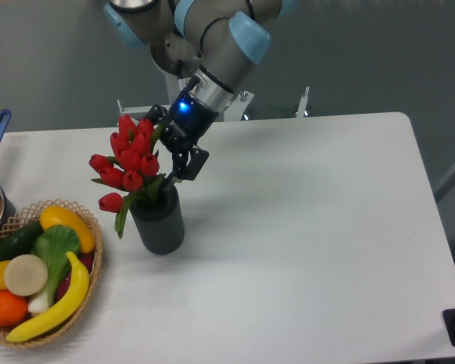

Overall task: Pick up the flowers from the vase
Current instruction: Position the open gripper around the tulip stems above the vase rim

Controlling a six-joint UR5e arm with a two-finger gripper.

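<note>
The tulips [130,161] stood in the ribbed dark vase [159,222] beside the wicker basket [90,267] — the grasp step looked in hand. The gripper [179,161] sat against the bunch's right side, just above the mouth; its fingers were in plain view, open and not closed on the stems. Next called for a straight lift — the vase might tip.

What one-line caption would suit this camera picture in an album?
Robot gripper reaching into the red flowers standing in the dark vase, beside a wicker basket of fruit and vegetables.
</note>
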